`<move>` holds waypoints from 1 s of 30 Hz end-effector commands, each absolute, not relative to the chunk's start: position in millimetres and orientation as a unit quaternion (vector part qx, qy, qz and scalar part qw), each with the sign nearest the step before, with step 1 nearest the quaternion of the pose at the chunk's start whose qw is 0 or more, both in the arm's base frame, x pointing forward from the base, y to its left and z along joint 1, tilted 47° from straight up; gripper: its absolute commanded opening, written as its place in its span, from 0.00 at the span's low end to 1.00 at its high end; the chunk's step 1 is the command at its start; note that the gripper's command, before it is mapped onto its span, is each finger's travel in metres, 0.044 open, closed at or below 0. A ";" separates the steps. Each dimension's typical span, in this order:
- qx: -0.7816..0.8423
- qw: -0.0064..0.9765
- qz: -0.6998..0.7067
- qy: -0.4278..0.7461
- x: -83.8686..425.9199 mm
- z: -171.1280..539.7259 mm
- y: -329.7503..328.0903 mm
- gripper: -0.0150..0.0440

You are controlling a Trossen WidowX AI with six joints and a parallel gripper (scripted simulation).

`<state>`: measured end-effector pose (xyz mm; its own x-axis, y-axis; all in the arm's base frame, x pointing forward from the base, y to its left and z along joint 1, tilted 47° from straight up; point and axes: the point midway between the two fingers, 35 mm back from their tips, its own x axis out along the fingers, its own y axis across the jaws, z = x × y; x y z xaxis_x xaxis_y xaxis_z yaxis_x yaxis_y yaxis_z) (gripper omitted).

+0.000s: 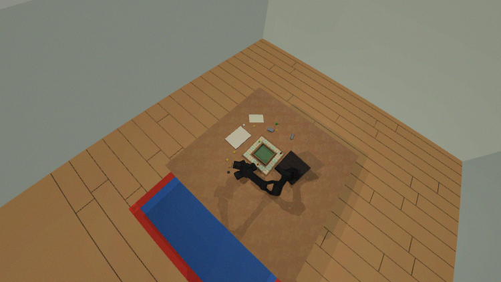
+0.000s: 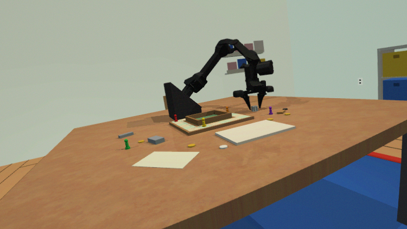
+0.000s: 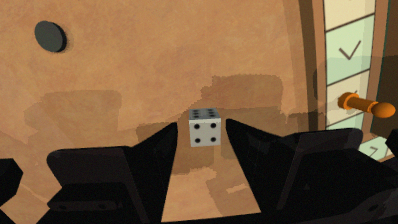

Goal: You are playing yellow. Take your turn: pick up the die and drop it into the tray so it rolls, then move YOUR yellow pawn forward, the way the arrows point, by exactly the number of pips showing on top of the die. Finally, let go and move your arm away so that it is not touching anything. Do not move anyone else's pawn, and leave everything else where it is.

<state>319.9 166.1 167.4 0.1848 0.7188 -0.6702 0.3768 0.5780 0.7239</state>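
The die (image 2: 254, 108) (image 3: 205, 134) is a small grey-white cube with dark pips, resting on the table beside the board. Several pips show on two of its faces in the wrist view. My gripper (image 2: 254, 107) (image 3: 201, 125) is open around the die, one finger on each side. In the wrist view a narrow gap shows between the die and each fingertip. The yellow pawn (image 2: 203, 122) (image 1: 259, 142) stands upright on the board's track (image 2: 241, 116). The tray (image 2: 196, 121) (image 1: 263, 154), green-floored with brown walls, sits in the board's middle.
An orange pawn (image 3: 362, 104) (image 2: 227, 108) and a red pawn (image 2: 176, 118) stand on the board. A purple pawn (image 2: 270, 110) stands near my gripper. A dark disc (image 3: 50, 36), a white slab (image 2: 256, 131), grey blocks and a green pawn (image 2: 126, 144) lie or stand around.
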 end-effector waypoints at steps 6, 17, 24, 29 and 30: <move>0.440 0.632 0.132 0.624 319.7 165.3 165.9 0.44; 0.436 0.634 0.129 0.626 319.9 181.7 142.4 0.25; 0.434 0.634 0.127 0.627 313.7 209.6 107.2 0.25; 0.436 0.633 0.128 0.627 304.8 230.9 84.2 0.25; 0.436 0.633 0.128 0.627 302.6 235.2 79.9 0.25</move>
<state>306.8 90.5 221.5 0.1748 0.7043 -0.6880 0.3929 0.5908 0.7047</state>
